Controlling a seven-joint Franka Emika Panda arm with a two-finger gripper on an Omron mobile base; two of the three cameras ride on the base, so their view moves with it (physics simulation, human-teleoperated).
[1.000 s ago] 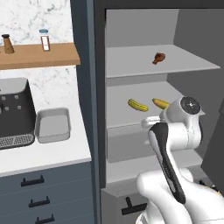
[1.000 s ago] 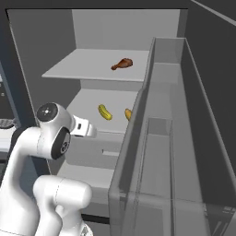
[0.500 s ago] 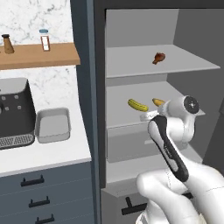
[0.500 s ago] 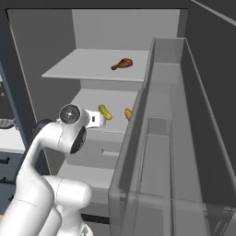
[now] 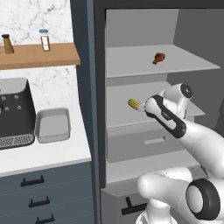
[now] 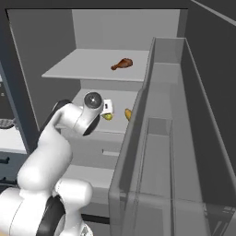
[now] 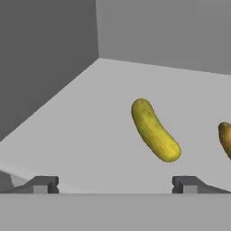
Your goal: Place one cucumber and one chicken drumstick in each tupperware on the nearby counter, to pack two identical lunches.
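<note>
Partly the arm point(image 5: 168, 120) hides the cucumber point(image 5: 133, 104), another point(image 7: 225, 137) food item cropped

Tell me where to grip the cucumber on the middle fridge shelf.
Grip the cucumber across its middle, coming in from the shelf's open front. It lies flat and slanted, so the open gripper probably needs rolling until its fingers straddle the narrow width.

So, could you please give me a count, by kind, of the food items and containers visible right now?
Cucumbers: 1, the cucumber on the middle shelf.
Other food: 1, the brownish item at the edge of the hand view, also on the middle shelf.
Chicken drumsticks: 1, the drumstick on the upper shelf.
Tupperware: 1, the tupperware on the counter.
Total: 4
</note>
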